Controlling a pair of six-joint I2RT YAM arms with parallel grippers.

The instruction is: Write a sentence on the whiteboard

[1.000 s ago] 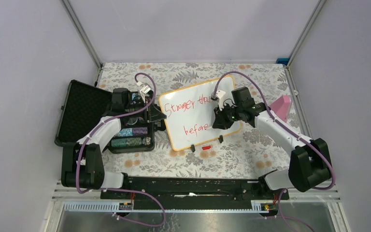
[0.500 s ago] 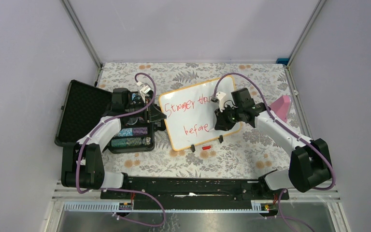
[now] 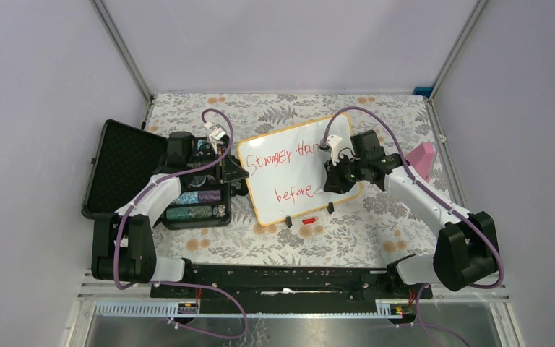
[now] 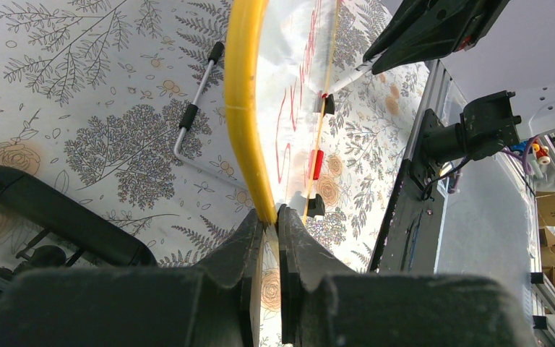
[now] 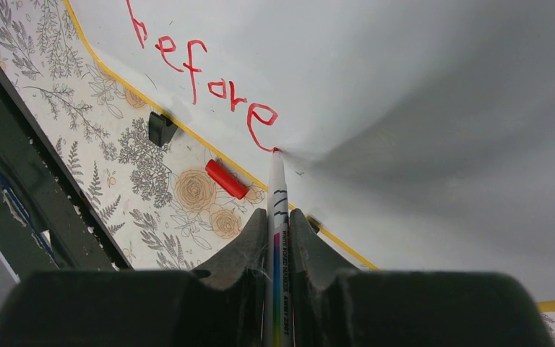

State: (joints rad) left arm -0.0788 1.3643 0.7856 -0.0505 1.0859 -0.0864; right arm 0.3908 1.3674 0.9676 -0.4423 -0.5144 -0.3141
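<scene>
The whiteboard (image 3: pixel 293 173) lies tilted on the flowered table, with red writing "Stronger than" above and "before" below. My left gripper (image 3: pixel 240 172) is shut on its left frame edge (image 4: pixel 246 123). My right gripper (image 3: pixel 330 181) is shut on a white marker (image 5: pixel 277 217). The marker's red tip touches the board (image 5: pixel 405 87) at the end of the last "e" of "before". The marker's red cap (image 3: pixel 308 219) lies on the table just in front of the board, between its two black clip feet; it also shows in the right wrist view (image 5: pixel 225 178).
An open black case (image 3: pixel 152 181) with stacked chips stands left of the board, under my left arm. A pink object (image 3: pixel 423 160) lies at the right, behind my right arm. A metal handle with black grips (image 4: pixel 196 108) lies on the table. The black base rail (image 3: pixel 289 278) runs along the near edge.
My right gripper has shifted slightly right and forward along the board with the marker, its wrist turning a little. The left arm has not moved.
</scene>
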